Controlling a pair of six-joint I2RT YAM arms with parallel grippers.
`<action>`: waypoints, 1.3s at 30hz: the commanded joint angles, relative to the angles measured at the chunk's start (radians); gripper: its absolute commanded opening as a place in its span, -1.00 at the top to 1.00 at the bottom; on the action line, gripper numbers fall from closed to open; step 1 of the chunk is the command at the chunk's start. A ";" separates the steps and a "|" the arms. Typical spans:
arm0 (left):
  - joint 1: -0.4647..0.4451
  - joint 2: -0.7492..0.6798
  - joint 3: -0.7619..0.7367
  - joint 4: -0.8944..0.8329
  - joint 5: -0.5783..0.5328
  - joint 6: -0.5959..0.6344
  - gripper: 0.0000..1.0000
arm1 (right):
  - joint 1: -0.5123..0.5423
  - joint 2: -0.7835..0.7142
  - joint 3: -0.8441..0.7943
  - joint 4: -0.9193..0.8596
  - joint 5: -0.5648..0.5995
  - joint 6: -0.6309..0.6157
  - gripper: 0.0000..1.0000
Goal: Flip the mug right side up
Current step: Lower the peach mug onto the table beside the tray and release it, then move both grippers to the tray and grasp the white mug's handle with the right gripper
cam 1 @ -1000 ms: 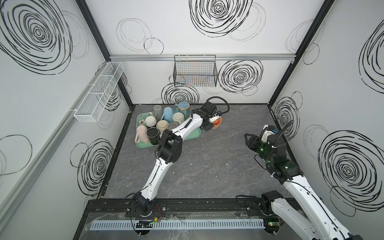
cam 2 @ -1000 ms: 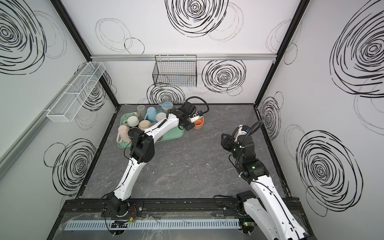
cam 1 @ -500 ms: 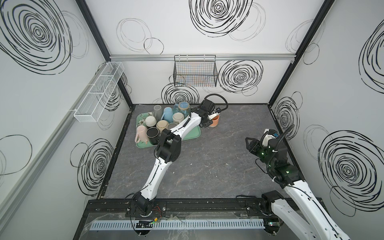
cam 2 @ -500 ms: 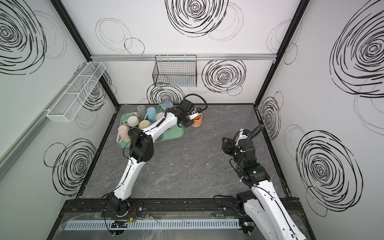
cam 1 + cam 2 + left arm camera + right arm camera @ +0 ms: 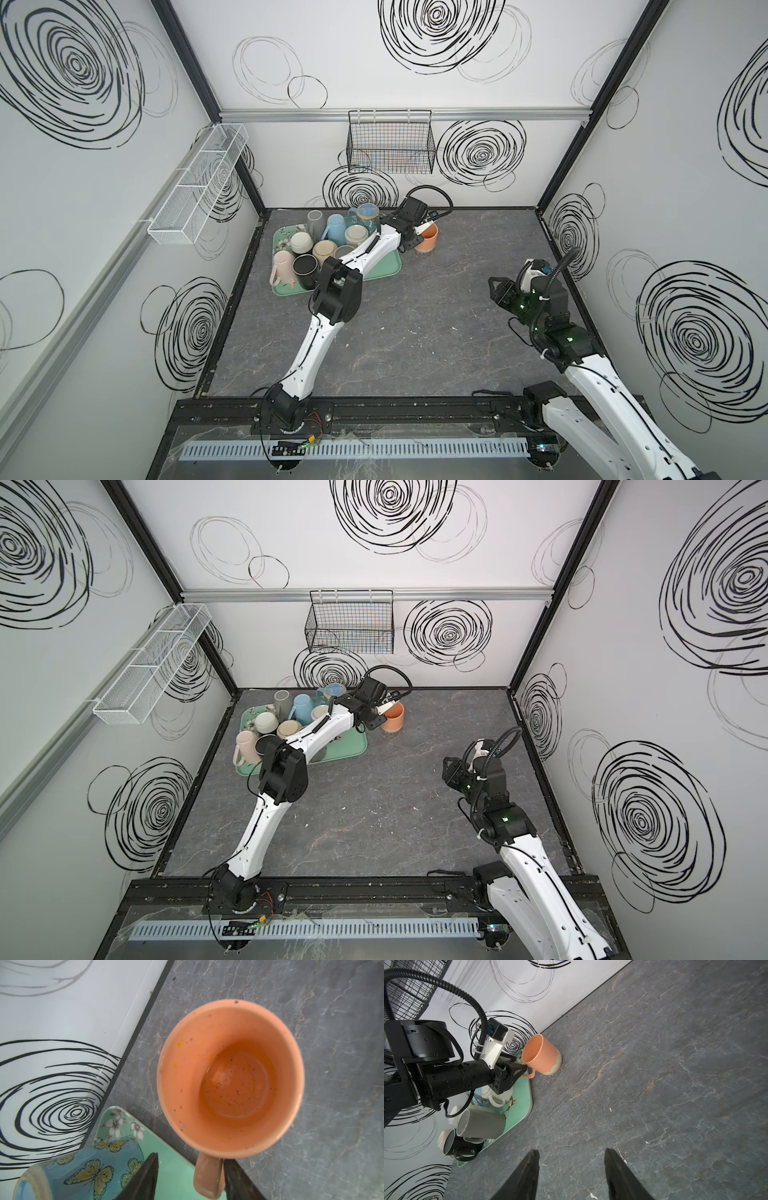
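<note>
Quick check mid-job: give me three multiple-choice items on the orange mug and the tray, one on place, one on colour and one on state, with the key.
1. Where is the orange mug?
A. On the tray
B. On the table, beside the tray
C. Lifted clear of the table

2. What colour is the tray?
A. Green
B. Red
C. Black

3. How does the orange mug stand?
A. Upside down
B. On its side
C. Upright, mouth up

Key:
1 B: in both top views it stands on the grey table, just off the tray's edge.
2 A: the bare part of the tray is mint green.
3 C: the left wrist view looks down into its open mouth.
</note>
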 commanded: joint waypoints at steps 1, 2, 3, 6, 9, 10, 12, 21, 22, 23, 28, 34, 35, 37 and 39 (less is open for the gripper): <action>0.018 0.022 0.030 0.063 -0.024 -0.016 -0.08 | -0.003 0.003 -0.009 0.026 0.003 0.010 -0.09; 0.018 0.022 0.029 0.065 -0.019 -0.019 -0.09 | -0.004 0.005 -0.009 0.029 0.003 0.011 -0.09; 0.020 0.021 0.031 0.065 -0.013 -0.021 -0.09 | -0.003 0.008 -0.011 0.031 0.003 0.013 -0.09; 0.014 0.010 0.027 0.051 0.015 -0.034 -0.12 | -0.002 0.014 -0.011 0.037 -0.004 0.017 -0.09; 0.005 -0.030 -0.001 0.035 0.050 -0.056 -0.14 | -0.003 0.022 -0.006 0.043 -0.014 0.018 -0.08; 0.002 -0.056 -0.024 0.039 0.068 -0.063 -0.14 | -0.001 0.023 -0.005 0.043 -0.017 0.018 -0.08; -0.003 -0.113 -0.077 0.054 0.102 -0.074 -0.14 | 0.000 0.026 -0.002 0.041 -0.022 0.018 -0.08; 0.006 -0.520 -0.457 0.196 0.190 -0.151 -0.16 | 0.057 0.079 0.036 0.086 -0.023 0.022 -0.05; 0.018 -0.574 -0.516 0.224 0.195 -0.168 -0.18 | 0.080 0.099 0.043 0.097 -0.009 0.020 -0.05; 0.036 -0.622 -0.575 0.252 0.206 -0.195 -0.18 | 0.110 0.121 0.052 0.106 0.007 0.019 -0.05; 0.179 -0.805 -0.820 0.338 0.297 -0.386 -0.19 | 0.270 0.282 0.116 0.183 0.107 -0.013 -0.06; 0.361 -0.982 -1.108 0.417 0.373 -0.576 -0.20 | 0.361 0.649 0.345 0.241 0.091 -0.094 -0.05; 0.384 -1.008 -1.155 0.440 0.375 -0.603 -0.20 | 0.372 0.725 0.408 0.231 0.086 -0.111 -0.05; 0.417 -1.045 -1.231 0.495 0.369 -0.649 -0.21 | 0.390 0.865 0.549 0.195 0.081 -0.143 -0.04; 0.443 -1.065 -1.283 0.545 0.371 -0.691 -0.21 | 0.406 1.001 0.700 0.149 0.083 -0.171 -0.02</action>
